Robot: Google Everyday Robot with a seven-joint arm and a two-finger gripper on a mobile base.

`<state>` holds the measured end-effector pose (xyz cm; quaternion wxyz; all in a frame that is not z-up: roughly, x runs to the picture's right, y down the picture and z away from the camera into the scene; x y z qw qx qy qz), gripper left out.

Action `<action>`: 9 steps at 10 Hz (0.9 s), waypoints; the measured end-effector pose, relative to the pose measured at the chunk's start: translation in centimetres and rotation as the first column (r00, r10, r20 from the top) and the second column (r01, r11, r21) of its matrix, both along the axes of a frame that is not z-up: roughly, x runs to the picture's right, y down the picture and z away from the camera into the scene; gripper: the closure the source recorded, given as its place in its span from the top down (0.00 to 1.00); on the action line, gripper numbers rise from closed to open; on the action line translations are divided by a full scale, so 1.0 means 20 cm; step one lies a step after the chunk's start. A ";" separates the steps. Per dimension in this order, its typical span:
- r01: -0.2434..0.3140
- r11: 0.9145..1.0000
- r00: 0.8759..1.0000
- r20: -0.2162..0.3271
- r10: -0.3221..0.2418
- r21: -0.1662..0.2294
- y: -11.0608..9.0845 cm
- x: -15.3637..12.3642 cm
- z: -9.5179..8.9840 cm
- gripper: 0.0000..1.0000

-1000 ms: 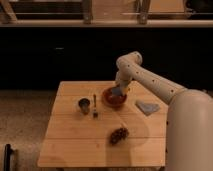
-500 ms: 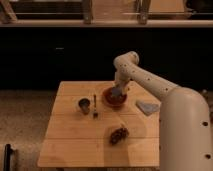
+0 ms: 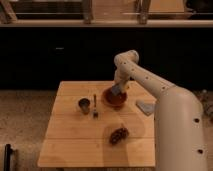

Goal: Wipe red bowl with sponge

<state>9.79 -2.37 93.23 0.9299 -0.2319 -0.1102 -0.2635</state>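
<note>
Toward the far side of the wooden desk, right of its middle: the red bowl, upright on the boards. Directly over the bowl's far half, at the tip of the white arm: the end effector, pointed down into the bowl. Reaches in from the right, bending at a high elbow above the desk's back edge. Its fingers, spread or pressed together: cannot tell.

Against that tip, a blue-grey patch, taken as the sponge, low at the bowl's far rim. Touching the bowl's inside or just above it: cannot tell.

Left of the bowl and apart from it: a small dark cup, upright. Between cup and bowl, nearer the cup: a thin dark utensil, lying lengthwise front to back. Right of the bowl, near the desk's right edge: a flat blue-grey folded cloth, partly behind the robot's white body. Nearer the front edge, well apart from the bowl: a dark lumpy clump, kind unclear.
</note>
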 end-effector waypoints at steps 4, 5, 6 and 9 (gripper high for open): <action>0.065 0.998 0.994 0.090 -0.064 -0.011 0.03 -0.18 -0.02 0.00; 0.083 0.996 0.990 0.115 -0.080 -0.023 0.08 -0.22 -0.05 0.00; 0.092 0.995 0.988 0.129 -0.087 -0.029 0.11 -0.23 -0.07 0.00; 0.105 0.993 0.984 0.152 -0.096 -0.057 0.25 -0.23 -0.13 0.00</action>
